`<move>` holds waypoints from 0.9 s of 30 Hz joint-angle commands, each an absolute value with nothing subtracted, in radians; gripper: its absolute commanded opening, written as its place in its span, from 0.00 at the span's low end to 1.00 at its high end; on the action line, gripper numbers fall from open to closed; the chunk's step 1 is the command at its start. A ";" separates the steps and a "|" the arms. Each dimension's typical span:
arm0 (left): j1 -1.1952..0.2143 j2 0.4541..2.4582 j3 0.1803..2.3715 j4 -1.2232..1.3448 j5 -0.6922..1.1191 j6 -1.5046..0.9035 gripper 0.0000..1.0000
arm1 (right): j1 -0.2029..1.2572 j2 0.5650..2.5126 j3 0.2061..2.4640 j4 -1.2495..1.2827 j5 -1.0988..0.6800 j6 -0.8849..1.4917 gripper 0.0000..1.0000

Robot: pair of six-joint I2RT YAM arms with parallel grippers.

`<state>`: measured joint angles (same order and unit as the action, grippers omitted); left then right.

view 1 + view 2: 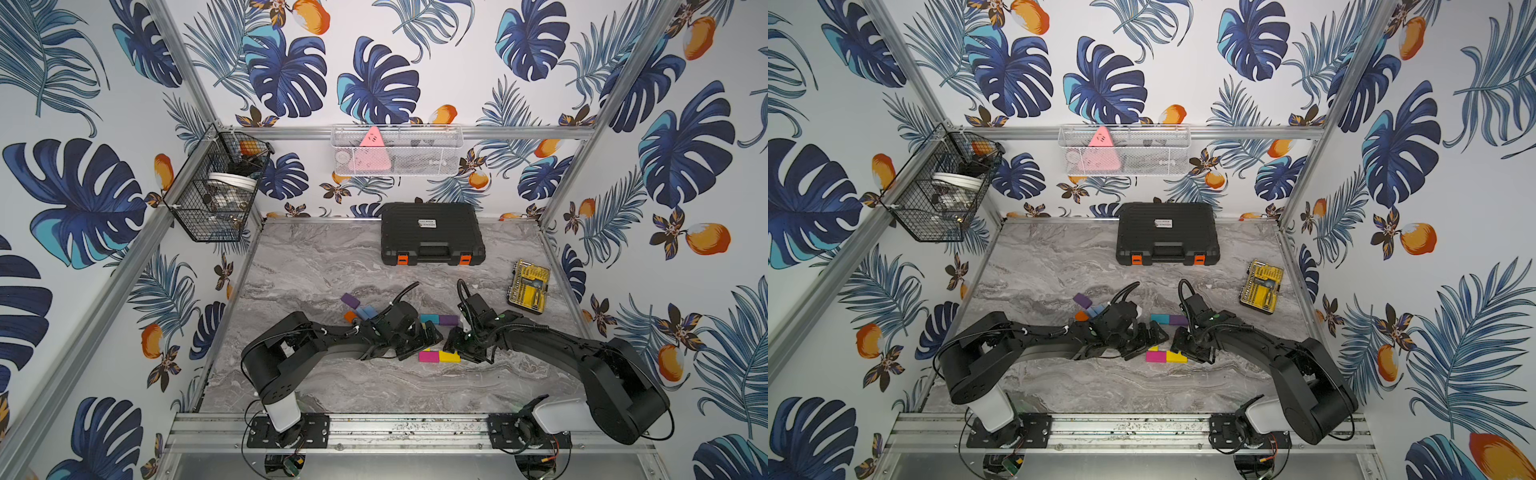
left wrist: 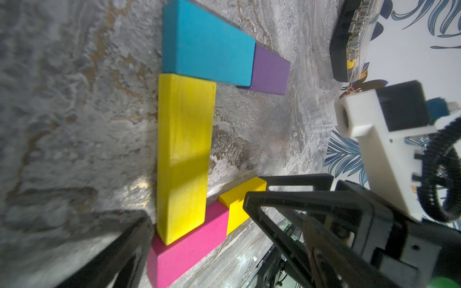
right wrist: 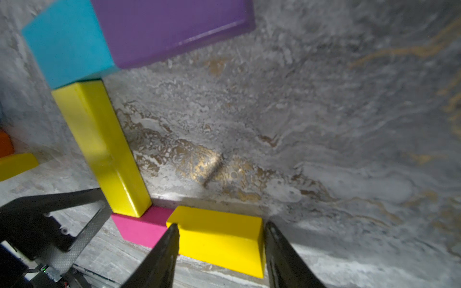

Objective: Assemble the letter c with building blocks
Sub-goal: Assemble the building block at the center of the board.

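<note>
Top view, left to right over the marble table [image 1: 316, 266]. At 10 o'clock from the table's middle, a few spare blocks close together: purple spare [image 1: 350, 300], light blue spare [image 1: 368, 311], orange spare [image 1: 350, 316], yellow spare, partly hidden behind the left arm [image 1: 299, 332].

Next, the left gripper [image 1: 430, 334], jaws spread wide, holding nothing, right over the letter and hiding most of its left side in both top views.

In the left wrist view, the whole letter c flat on the table:
- At 12 o'clock, teal block [image 2: 207, 42] touching purple block [image 2: 270, 71].
- At 9 o'clock, long yellow block [image 2: 184, 154].
- At 6 o'clock, magenta block [image 2: 189, 246] touching short yellow block [image 2: 240, 199].

Then the right gripper [image 3: 220, 225], jaws half wide, one at each end of the short yellow block, very close. Cannot tell if squeezing.

Now boxes and baskets:
- On the left wall, black wire basket [image 1: 195, 216] with a white round thing [image 1: 232, 181] and small dark bits inside.
- On the back wall, white mesh basket [image 1: 436, 166] with a pink three-cornered thing [image 1: 371, 151].
- At 12 o'clock on the table, black tool case [image 1: 432, 235], shut, two orange clips.
- At 2 o'clock, yellow-and-black bit case [image 1: 528, 291], rows of bits inside.
</note>
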<state>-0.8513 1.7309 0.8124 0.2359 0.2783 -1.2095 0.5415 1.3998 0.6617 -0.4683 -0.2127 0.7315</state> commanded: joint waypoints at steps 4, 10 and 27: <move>-0.853 1.733 0.813 0.200 0.268 -1.228 0.99 | 0.541 1.370 0.655 -0.524 -0.166 0.729 0.67; -0.855 1.710 0.808 0.168 0.246 -1.223 0.99 | 0.541 1.329 0.657 -0.557 -0.148 0.729 0.68; -0.877 1.681 0.809 0.139 0.229 -1.219 0.99 | 0.540 1.297 0.645 -0.575 -0.132 0.732 0.68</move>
